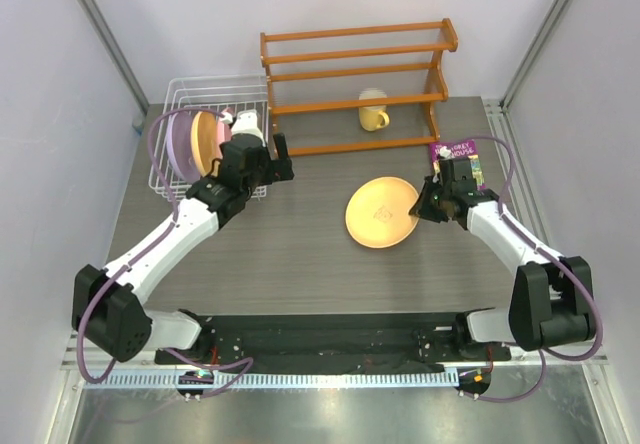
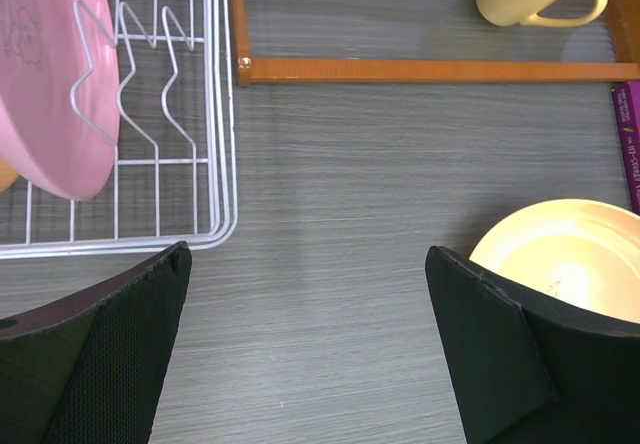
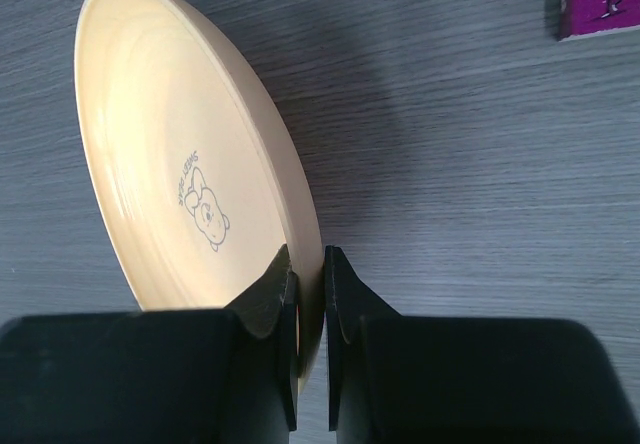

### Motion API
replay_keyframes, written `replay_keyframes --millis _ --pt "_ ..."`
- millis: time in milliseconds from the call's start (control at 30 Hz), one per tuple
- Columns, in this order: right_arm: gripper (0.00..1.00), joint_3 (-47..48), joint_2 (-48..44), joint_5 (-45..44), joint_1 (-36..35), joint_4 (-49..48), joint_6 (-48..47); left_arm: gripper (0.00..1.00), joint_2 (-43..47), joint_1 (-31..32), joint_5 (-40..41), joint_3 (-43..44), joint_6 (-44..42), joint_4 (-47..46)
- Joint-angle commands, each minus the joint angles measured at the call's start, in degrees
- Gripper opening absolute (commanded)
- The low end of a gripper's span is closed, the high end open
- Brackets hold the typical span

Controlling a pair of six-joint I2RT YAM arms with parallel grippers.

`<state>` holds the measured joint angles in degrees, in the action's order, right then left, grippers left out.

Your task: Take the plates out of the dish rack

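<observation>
The white wire dish rack (image 1: 175, 94) stands at the far left. A lavender plate (image 1: 178, 152) and a yellow-orange plate (image 1: 207, 136) stand upright in it. In the left wrist view a pink plate (image 2: 50, 84) leans in the rack's dividers (image 2: 225, 164). My left gripper (image 1: 265, 154) is open and empty over the table just right of the rack (image 2: 308, 334). My right gripper (image 1: 428, 207) is shut on the right rim of a second yellow-orange plate (image 1: 382, 212), low at the table's middle right (image 3: 170, 154). I cannot tell whether it touches the table.
An orange wooden slatted shelf (image 1: 355, 84) stands at the back with a yellow mug (image 1: 373, 110) under it. A purple book (image 1: 458, 156) lies just behind my right gripper. Grey walls close in on both sides.
</observation>
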<state>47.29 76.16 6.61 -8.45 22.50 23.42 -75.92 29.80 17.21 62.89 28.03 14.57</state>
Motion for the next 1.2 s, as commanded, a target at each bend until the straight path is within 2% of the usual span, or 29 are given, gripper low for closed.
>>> replay_keyframes --millis 0,167,267,300,433,567,833,933,967,1033,1067,1133,1167 --pt "0.05 0.7 1.0 2.88 0.19 -2.64 -0.04 0.99 3.05 -0.36 4.31 0.48 -1.05 -0.24" --pt "0.24 0.09 3.64 3.94 0.19 -2.55 0.31 0.99 6.04 -0.45 9.32 -2.51 -3.24 -2.35" --pt "0.44 0.17 3.65 2.27 0.19 -2.11 0.13 0.99 5.44 -1.32 14.68 -2.25 -4.74 -0.86" --pt "0.54 0.35 3.3 1.31 0.27 -1.42 0.13 1.0 4.56 -1.85 15.56 -1.99 -5.26 -0.51" --pt "0.68 2.19 1.28 -4.31 0.19 1.66 -0.74 0.99 1.31 -6.58 17.33 -1.72 -6.76 -1.65" --pt "0.69 4.39 -1.8 -11.78 0.19 5.18 -2.32 1.0 -2.99 -9.67 19.78 -0.5 -8.51 -4.53" --pt "0.7 5.89 -4.71 -13.38 0.19 6.68 -2.85 0.99 -14.33 -10.03 26.02 8.03 -15.99 -7.62" --pt "0.7 5.89 -4.27 -13.38 0.27 6.77 -2.85 0.89 -18.55 -10.03 30.05 10.93 -18.45 -7.45" --pt "0.69 5.71 -4.09 -13.38 0.27 6.68 -2.85 0.77 -19.61 -10.03 31.03 11.46 -18.97 -7.45" --pt "0.68 5.45 -3.65 -13.64 0.19 6.68 -2.77 0.66 -21.63 -9.94 33.58 12.51 -20.12 -7.54" --pt "0.68 5.27 -3.56 -13.64 0.19 6.76 -2.85 0.5 -21.99 -9.94 33.94 12.6 -20.56 -7.71" --pt "0.67 5.1 -3.39 -13.82 0.19 6.59 -2.85 0.35 -22.78 -9.94 34.46 12.78 -21.18 -7.8" --pt "0.67 5.01 -3.3 -13.91 0.27 6.68 -2.85 0.23 -22.87 -9.94 35.16 12.78 -21.18 -7.89"
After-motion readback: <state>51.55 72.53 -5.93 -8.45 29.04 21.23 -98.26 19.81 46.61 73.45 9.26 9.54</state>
